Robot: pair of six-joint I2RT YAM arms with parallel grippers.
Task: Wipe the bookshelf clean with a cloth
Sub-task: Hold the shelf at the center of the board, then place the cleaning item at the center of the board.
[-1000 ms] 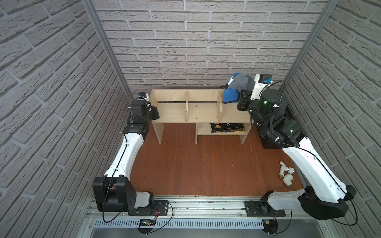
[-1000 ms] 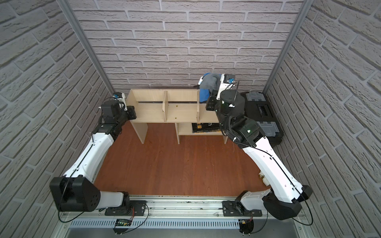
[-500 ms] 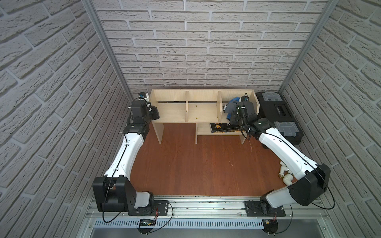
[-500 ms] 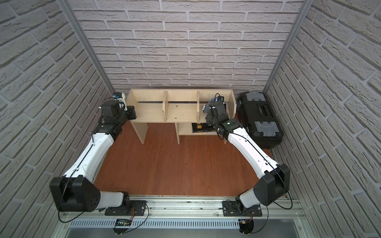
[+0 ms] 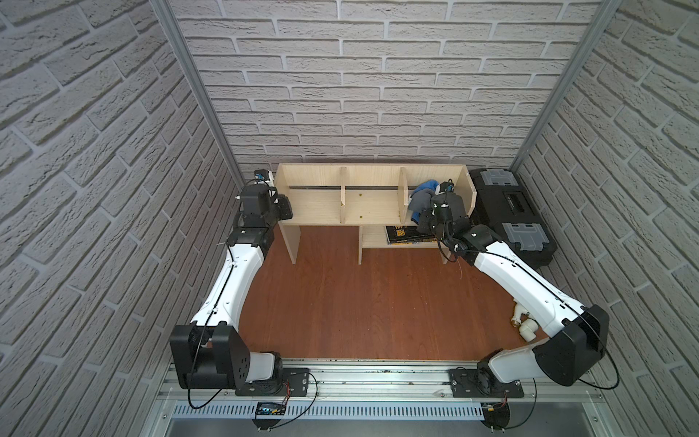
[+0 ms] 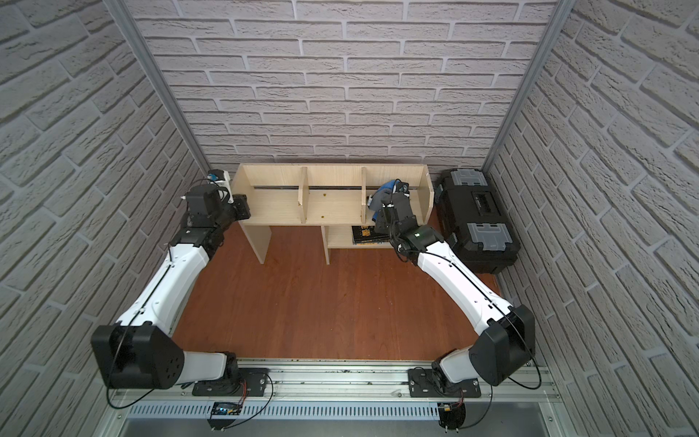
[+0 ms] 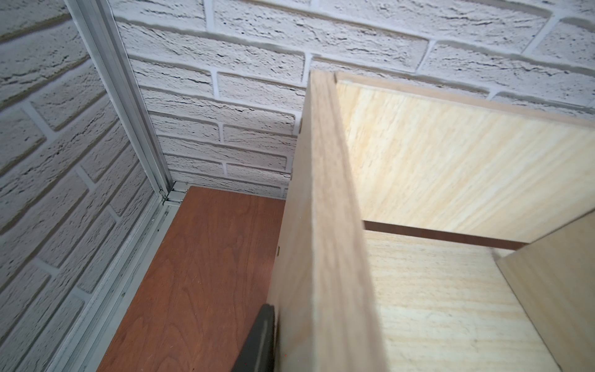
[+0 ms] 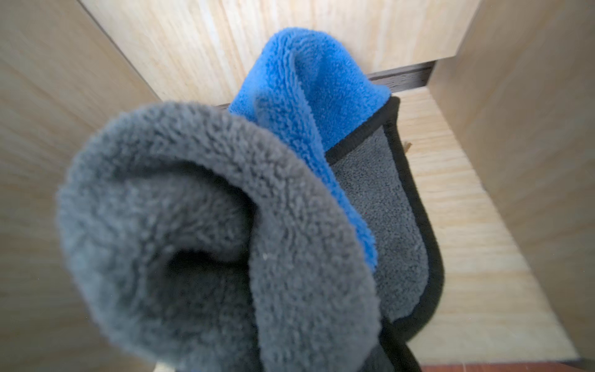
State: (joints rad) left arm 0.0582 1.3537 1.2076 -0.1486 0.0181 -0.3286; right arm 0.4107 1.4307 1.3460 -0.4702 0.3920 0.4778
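My right claw (image 5: 423,216) is closed tight on the cloth (image 5: 420,191). The fingers themselves are buried in the fabric, so I see only the bunch they hold. The cloth is in the right compartment of the bookshelf (image 5: 372,196) top tier, btw. the right divider and the right end panel. In the right wrist view a thick grey roll fills the front, the blue side (image 8: 309,87) stands up toward the back panel, and a grey flap w/ dark edging (image 8: 415,206) lies flat on the shelf board.

My left claw (image 5: 283,207) is closed on the left end panel of the bookshelf. One dark finger (image 7: 257,338) lies flat on the panel's outer face; the other is hidden behind the wood.

Rest: a dark book (image 5: 406,234) lies on the small lower shelf, a black toolbox (image 5: 510,212) stands just beside the right end, and a white pipe fitting (image 5: 524,321) lies on the brown floor (image 5: 359,302) under my right arm.
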